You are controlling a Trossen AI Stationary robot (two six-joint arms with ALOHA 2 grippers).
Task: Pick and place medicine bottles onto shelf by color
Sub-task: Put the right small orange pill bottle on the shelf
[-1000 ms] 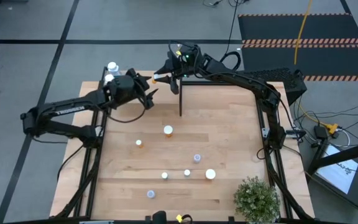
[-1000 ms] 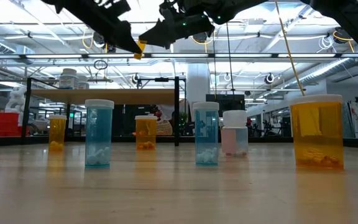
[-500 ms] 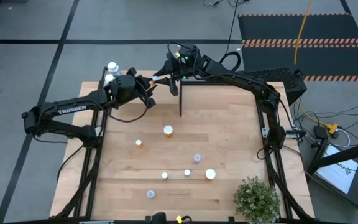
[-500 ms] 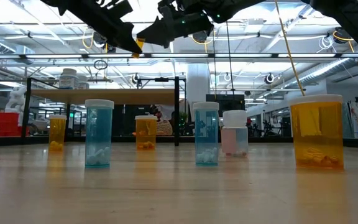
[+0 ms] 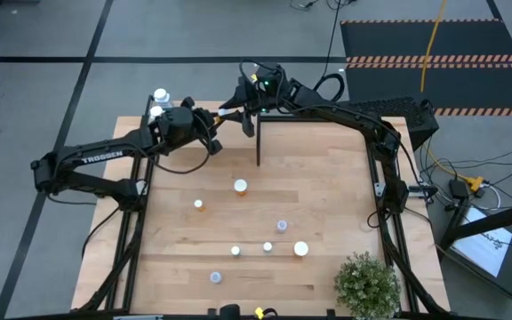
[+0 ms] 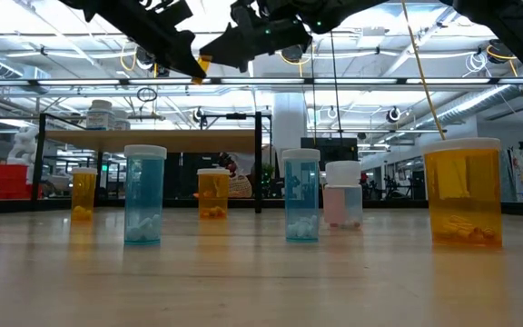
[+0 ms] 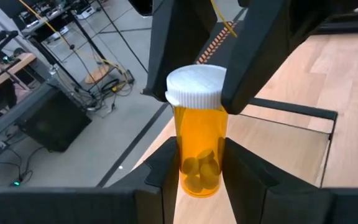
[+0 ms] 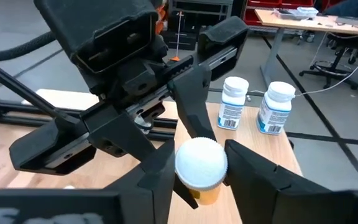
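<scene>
Orange-amber plastic forms the body of the bottle being passed between the arms (image 7: 199, 152), a small round cylinder with a ribbed white cap and a few tablets at its base. In the left wrist view its long axis stands upright, cap uppermost. It is held in the air above the far edge of the desk (image 5: 327, 187), close to the shelf (image 6: 152, 138).

Both end effectors grip this one bottle. The left end effector (image 7: 199, 168) has its two dark fingers pinching the lower body from either side. The right end effector (image 8: 201, 165) has its fingers pressed against the cap end. In the high view the two meet near the far edge, the left arm reaching in from the left and the right arm from the right.

On the shelf, two white bottles with blue labels (image 8: 253, 104) stand upright side by side, near the handover. A thin black frame rises at one end of the shelf.

Farther out, seven more bottles stand upright on the desk, spaced apart. The low view shows two amber ones far back (image 6: 83, 193), two pale blue ones (image 6: 145, 194) holding white pills, a white one (image 6: 342, 193), and a large-looking amber one nearest the camera (image 6: 462, 192). A green potted plant (image 5: 367, 284) sits at the near right corner.
</scene>
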